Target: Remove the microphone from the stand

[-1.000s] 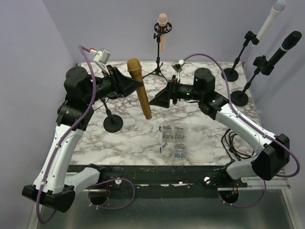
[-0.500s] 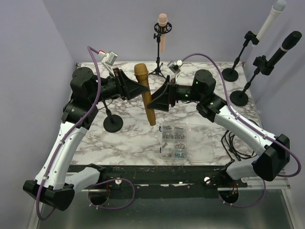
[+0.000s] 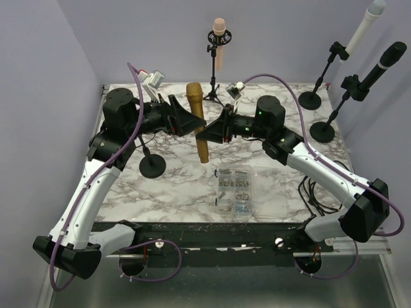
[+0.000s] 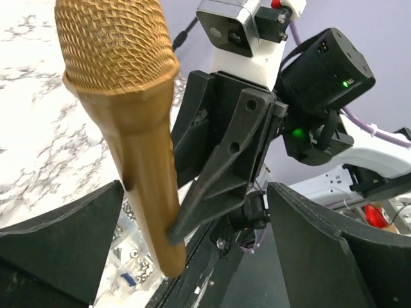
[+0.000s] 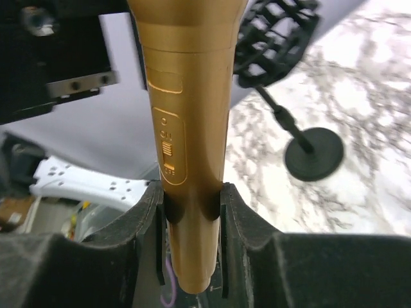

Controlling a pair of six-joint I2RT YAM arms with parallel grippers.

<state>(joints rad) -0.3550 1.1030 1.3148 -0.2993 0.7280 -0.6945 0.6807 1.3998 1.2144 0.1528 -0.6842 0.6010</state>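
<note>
From the top camera, your gold microphone (image 3: 198,122) hung nearly upright in the air over the far middle of the table (image 3: 180,186). It was out of its stand (image 3: 152,165), whose round base sat on the marble just to the near left. Your left end effector (image 3: 190,122) was at its left and your right end effector (image 3: 205,133) at its right, both level with the handle. A clear box (image 3: 234,189) of small parts lay nearer, right of centre. At the far edge a pink microphone (image 3: 219,29) stood on a tripod. Off the far right corner, a white microphone (image 3: 367,24) and a black microphone (image 3: 387,59) sat in their own stands.

On the left wrist camera, your left fingers (image 4: 64,237) stood spread wide, one at each side. Whether the left one brushed the gold handle, I could not tell. The mesh head filled the top left.

On the right wrist camera, your right fingers (image 5: 144,218) pinched the handle just below the on-off switch (image 5: 168,154), one pad on each side. Behind and to the right, the stand showed its black clip up top and its base on the table.
</note>
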